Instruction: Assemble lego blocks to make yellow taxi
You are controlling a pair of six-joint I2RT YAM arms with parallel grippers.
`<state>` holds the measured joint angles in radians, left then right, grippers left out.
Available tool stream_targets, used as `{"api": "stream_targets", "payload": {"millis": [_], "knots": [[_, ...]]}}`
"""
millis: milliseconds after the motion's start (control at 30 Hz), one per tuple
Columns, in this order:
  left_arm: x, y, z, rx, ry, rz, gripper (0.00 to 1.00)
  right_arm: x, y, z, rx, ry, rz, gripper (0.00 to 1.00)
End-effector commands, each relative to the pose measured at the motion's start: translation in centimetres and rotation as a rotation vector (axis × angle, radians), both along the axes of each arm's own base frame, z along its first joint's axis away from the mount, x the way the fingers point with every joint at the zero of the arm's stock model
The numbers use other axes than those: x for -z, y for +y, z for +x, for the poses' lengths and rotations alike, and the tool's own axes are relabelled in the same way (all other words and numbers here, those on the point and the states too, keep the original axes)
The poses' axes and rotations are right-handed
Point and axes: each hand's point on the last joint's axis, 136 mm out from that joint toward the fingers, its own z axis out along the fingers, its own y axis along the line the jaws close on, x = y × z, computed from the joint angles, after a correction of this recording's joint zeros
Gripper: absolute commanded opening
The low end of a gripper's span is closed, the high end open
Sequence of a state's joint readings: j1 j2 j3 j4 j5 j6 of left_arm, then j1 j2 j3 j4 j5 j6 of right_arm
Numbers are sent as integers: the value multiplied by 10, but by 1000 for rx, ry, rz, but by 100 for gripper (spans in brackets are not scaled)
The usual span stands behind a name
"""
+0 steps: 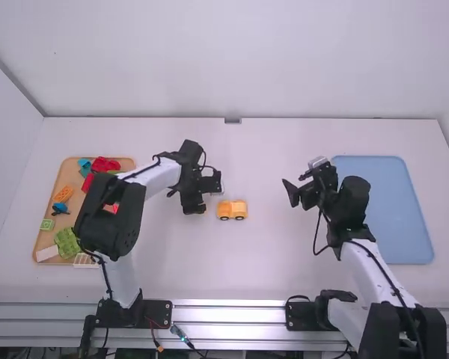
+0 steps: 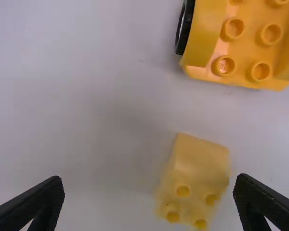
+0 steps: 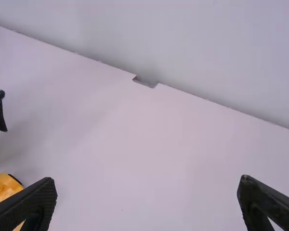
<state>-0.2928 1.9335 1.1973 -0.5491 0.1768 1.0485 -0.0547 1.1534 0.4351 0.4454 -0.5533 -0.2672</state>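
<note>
Yellow taxi point(image 1: 232, 210) sits part-built on the desk point(image 1: 247, 262), your left gripper point(image 2: 148, 185) parted near a loose yellow block point(image 2: 196, 168), apparently for pickup, so centre and close next; your right gripper point(image 3: 148, 182) is parted too.

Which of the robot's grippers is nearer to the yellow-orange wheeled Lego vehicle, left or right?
The left gripper: in the high view it is close by, just left of the wheeled Lego vehicle; the right gripper is farther off to its right.

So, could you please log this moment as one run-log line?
left jaws open, small yellow block near them | right jaws open, empty | wheeled yellow build on table, apart from block
</note>
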Motion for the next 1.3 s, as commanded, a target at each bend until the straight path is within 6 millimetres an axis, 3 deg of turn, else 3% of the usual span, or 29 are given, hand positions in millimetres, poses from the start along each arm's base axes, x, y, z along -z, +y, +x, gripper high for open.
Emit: {"api": "stream_targets", "payload": {"millis": [0,167,367,400,433,533,633,700,767,800,833,900,1067,1200,1233,1267], "knots": [[12,5,-15,19,35,16,92,-6,7,-8,-66,-7,41,99],[23,9,-20,13,26,30,80,-6,6,-8,-67,-8,45,99],[24,7,-20,-14,30,17,64,-8,15,-10,-93,-17,42,98],[23,7,-16,-46,23,11,37,-9,18,-10,-101,-25,42,99],[23,6,-15,-64,21,8,27,-11,19,-10,-106,-31,41,99],[23,10,-13,-158,27,21,16,-16,23,-9,-117,-56,39,99],[23,14,-11,-295,46,24,28,-23,25,-8,-125,-93,36,99],[23,14,-10,-369,58,14,31,-27,26,-7,-128,-112,34,99],[22,11,-7,-525,79,-23,22,-35,29,-5,-135,-151,31,99],[21,12,-3,-715,99,-53,11,-39,29,-4,-135,-174,30,100],[21,12,-3,-734,101,-55,11,-40,29,-4,-135,-177,29,99],[21,13,-2,-948,136,-82,2,-43,28,-3,-133,-193,27,99],[21,14,4,-1348,193,-155,2,-43,28,-3,-134,-193,28,99],[21,12,-2,-1920,347,-245,2,-41,28,-4,-134,-181,29,99],[22,11,-4,-2072,395,-265,4,-40,28,-4,-134,-179,29,99],[22,13,-5,-2195,430,-278,16,-40,28,-4,-134,-179,29,99]]}}
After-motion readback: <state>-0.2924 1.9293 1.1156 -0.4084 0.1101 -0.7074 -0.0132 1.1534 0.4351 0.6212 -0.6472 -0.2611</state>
